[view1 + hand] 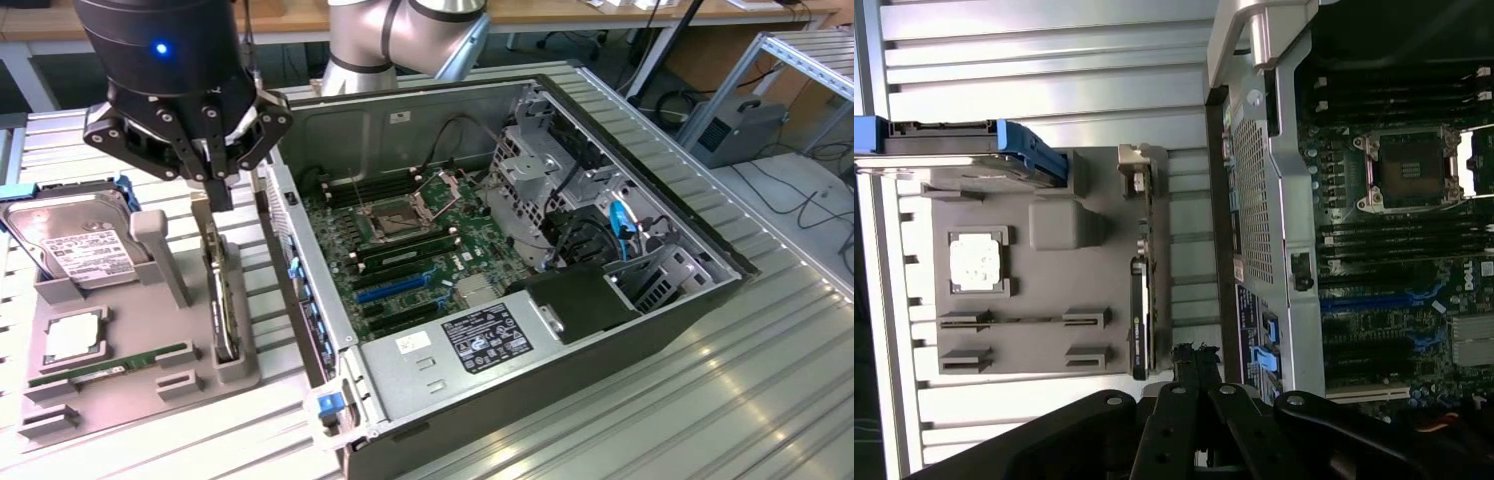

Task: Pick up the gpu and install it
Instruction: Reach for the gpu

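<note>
The gpu (226, 300) stands on edge in a slot of the grey holder (134, 390), at the side nearest the computer case; I see its thin edge and silver bracket. In the wrist view the gpu (1142, 290) is a narrow dark strip along the holder's (1054, 300) edge. My gripper (218, 192) hangs high, beside the gpu's nearer half, fingers pressed together and shut on nothing. The fingertips (1187, 356) appear in the wrist view between the gpu and the case wall.
The open computer case (667, 300) lies at the exterior view's right with its motherboard (400, 250) and blue slots (394, 287) exposed. The holder also carries a hard drive (80, 245), a CPU (74, 340) and a RAM stick (107, 368). Ribbed metal table (747, 400) all around.
</note>
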